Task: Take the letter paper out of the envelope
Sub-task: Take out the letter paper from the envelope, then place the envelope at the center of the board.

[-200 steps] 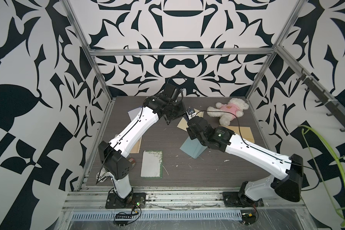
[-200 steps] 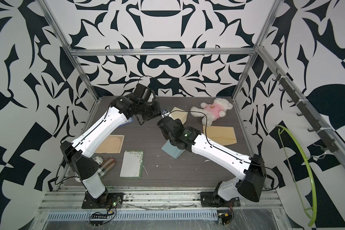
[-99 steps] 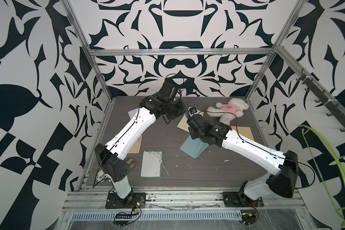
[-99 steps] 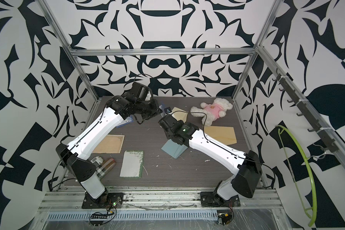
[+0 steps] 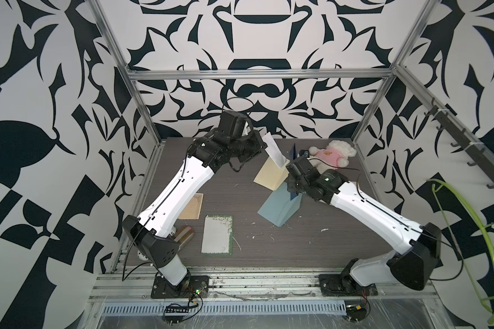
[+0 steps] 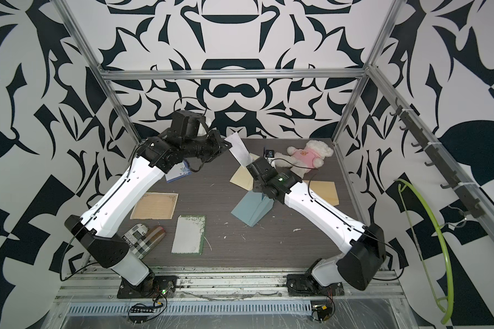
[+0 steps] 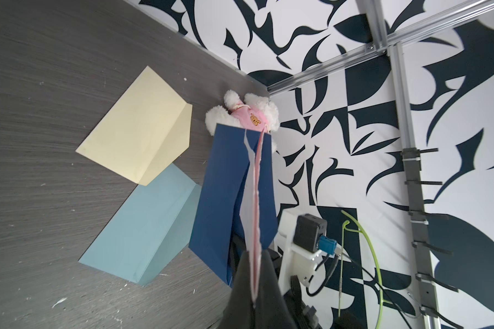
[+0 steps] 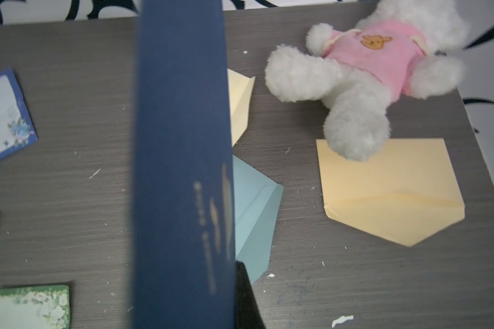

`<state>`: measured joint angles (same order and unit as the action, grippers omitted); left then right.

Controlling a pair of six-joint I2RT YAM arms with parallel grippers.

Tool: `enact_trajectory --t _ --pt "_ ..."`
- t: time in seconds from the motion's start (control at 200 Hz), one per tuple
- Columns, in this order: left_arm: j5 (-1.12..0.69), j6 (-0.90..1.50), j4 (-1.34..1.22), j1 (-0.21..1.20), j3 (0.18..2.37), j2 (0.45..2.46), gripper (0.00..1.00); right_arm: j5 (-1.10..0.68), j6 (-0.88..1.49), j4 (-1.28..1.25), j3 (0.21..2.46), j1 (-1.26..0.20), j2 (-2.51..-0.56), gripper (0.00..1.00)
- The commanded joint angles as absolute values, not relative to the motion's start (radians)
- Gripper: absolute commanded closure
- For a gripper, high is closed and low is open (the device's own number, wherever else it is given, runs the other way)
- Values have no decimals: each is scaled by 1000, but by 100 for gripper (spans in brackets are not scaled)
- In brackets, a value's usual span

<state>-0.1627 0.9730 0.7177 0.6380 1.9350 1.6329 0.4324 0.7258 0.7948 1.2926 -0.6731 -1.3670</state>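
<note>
Letter paper [image 5: 273, 149] slants across the upper middle of a top view, strung between my two arms. Left gripper [image 7: 254, 280] is pressed together on its near edge. Right gripper [image 5: 292, 168] is clamped on the dark blue envelope [image 8: 183, 171], held off the table. Paper's far end looks not yet clear of the envelope mouth; how deep, cannot tell. Step in hand: the draw-out, well along by my reckoning. Next move calls for pulling left along the sheet's own line, right holding firm, no twist, until the end comes free.
</note>
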Motion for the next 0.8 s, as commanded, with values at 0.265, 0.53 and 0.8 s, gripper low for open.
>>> enact_trajectory --t 0.265,0.53,0.8 --pt "-196 965 619 585 1778 1555 100 602 1552 1003 1008 -654 -992 100" --pt "-261 985 510 583 1609 1536 100 532 1879 933 756 -650 -826 100" --pt "-262 985 477 583 1501 1527 100 352 2033 890 631 -649 -850 98"
